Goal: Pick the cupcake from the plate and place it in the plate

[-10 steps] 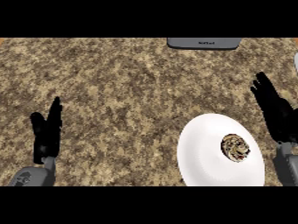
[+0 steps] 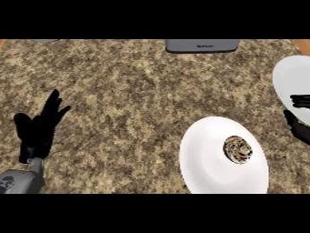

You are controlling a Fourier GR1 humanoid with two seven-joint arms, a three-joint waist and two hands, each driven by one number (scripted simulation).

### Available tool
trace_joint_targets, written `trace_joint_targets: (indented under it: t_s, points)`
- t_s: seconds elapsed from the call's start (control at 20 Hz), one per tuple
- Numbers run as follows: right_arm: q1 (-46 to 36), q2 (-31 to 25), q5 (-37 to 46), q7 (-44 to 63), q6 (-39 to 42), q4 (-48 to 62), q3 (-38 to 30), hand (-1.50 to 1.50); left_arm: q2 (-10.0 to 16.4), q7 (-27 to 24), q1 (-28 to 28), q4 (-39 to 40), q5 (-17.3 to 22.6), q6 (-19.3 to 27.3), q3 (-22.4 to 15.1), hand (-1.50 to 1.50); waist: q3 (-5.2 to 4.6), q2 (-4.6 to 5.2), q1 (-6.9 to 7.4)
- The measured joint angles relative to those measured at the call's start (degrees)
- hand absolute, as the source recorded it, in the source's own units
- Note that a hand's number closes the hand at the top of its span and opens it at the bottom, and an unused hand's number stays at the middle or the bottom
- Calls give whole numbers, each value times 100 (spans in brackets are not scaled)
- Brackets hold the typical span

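A brown swirled cupcake (image 2: pixel 238 149) sits on a white plate (image 2: pixel 207 168) at the lower right of the counter. A second white plate (image 2: pixel 298 77), with nothing on it, lies at the right edge. My right hand (image 2: pixel 309 129) comes in from the right edge, open, its fingers pointing left over the near rim of the second plate. It is to the right of the cupcake and does not touch it. My left hand (image 2: pixel 37 132) rests open at the lower left, fingers up, far from both plates.
A grey appliance (image 2: pixel 203 45) lies at the counter's far edge, top centre. The speckled stone counter (image 2: pixel 130 100) ends in wooden strips at the top left and top right corners.
My right hand has moved right toward the picture's edge, and its fingers now point left over the right plate. More of that plate shows. The left hand has shifted a little left and turned, its fingers now more spread.
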Motion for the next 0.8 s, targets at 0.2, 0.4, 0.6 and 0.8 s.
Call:
trace_joint_targets:
  t_s: [0.2,0.4,0.6,0.8]
  points:
    - [772,562,-119,-1321,-238,54,-306,-150,124,6,-20,-88,154,-346,76,0,30,9,39]
    - [1419,690,359,-2127,-150,72,-37,-150,114,59,-137,-64,157,-500,113,0,37,23,103]
    - [1829,535,868,-2211,-145,-99,125,-150,176,136,-198,-48,194,-698,225,0,38,28,139]
    - [2097,397,1284,-1607,-136,-716,269,-150,35,190,-244,-78,61,-657,208,0,35,28,152]
